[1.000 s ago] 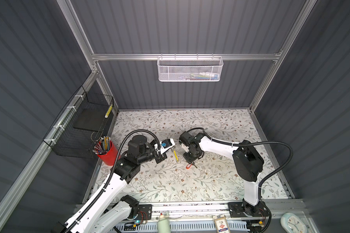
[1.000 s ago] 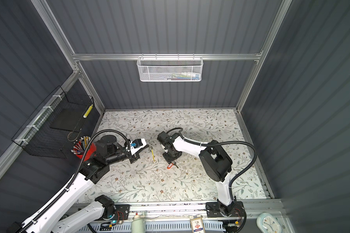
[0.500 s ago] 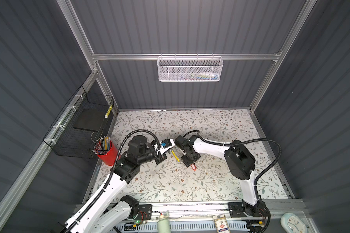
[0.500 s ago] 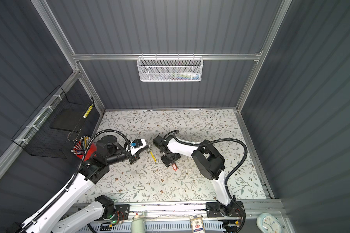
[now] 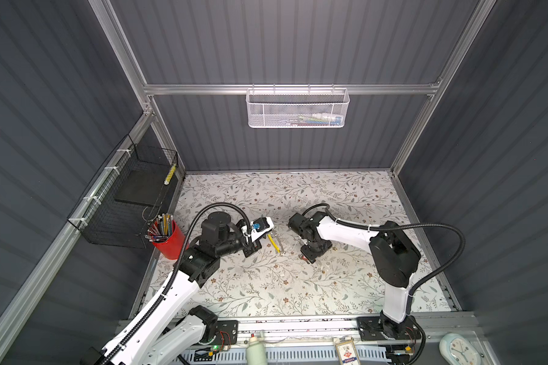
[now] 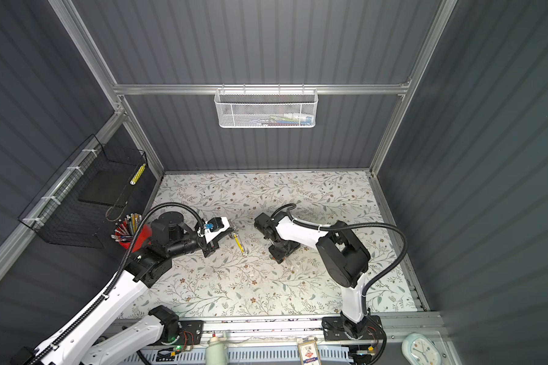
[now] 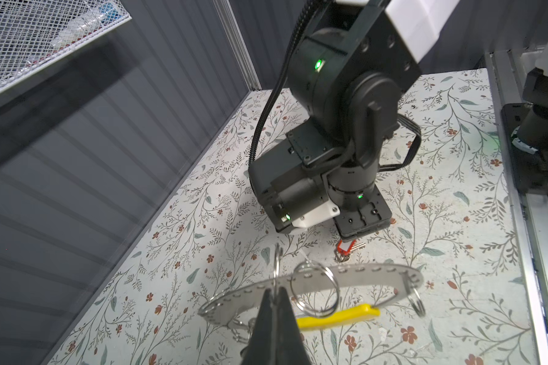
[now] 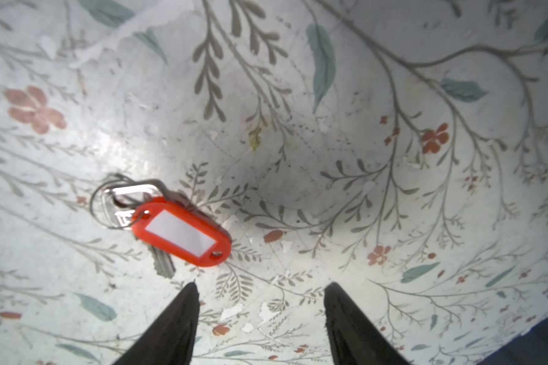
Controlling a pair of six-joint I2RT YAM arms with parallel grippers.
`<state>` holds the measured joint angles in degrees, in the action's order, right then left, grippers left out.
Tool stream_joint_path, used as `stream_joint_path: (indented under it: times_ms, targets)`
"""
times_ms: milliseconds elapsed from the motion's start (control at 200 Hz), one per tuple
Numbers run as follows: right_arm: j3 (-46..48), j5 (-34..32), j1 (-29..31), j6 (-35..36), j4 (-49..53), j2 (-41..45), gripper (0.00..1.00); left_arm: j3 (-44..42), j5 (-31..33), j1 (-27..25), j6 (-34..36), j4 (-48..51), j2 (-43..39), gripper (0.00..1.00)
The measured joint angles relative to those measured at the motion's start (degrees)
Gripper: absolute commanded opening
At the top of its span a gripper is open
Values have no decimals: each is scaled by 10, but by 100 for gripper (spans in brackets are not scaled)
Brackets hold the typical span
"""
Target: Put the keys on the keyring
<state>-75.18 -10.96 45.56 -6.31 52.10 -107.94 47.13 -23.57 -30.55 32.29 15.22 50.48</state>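
Right fingers (image 8: 171,325) spread wide, empty, hover over the red-tagged key (image 8: 181,232) lying flat mid-way across the bench (image 8: 393,94) — it sits outside their gap, beside one fingertip, long axis slanting. Left fingers (image 7: 266,322) pinch the keyring (image 7: 361,278) nearby.

keyring (image 5: 274,244) left of key (image 8: 181,233), key on table (image 5: 266,284)

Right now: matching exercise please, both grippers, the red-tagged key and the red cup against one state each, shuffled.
Things:
1. left gripper
2. right gripper
3. red-tagged key
4. red cup

States:
A. full of pencils
B. lying on the table, not gripped
C. shut on the keyring
D. open, holding nothing

Pairs: 1-C, 2-D, 3-B, 4-A
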Motion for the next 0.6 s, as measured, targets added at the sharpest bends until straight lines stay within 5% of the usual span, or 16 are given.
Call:
stream_joint_path:
  times_ms: [230, 600]
  targets:
    - [15, 77, -4, 98, -58, 63, 49, 0, 0, 0, 0, 0, 0, 0]
    - [9, 141, -4, 163, -93, 19, 35, 0, 0, 0, 0, -11, 0, 0]
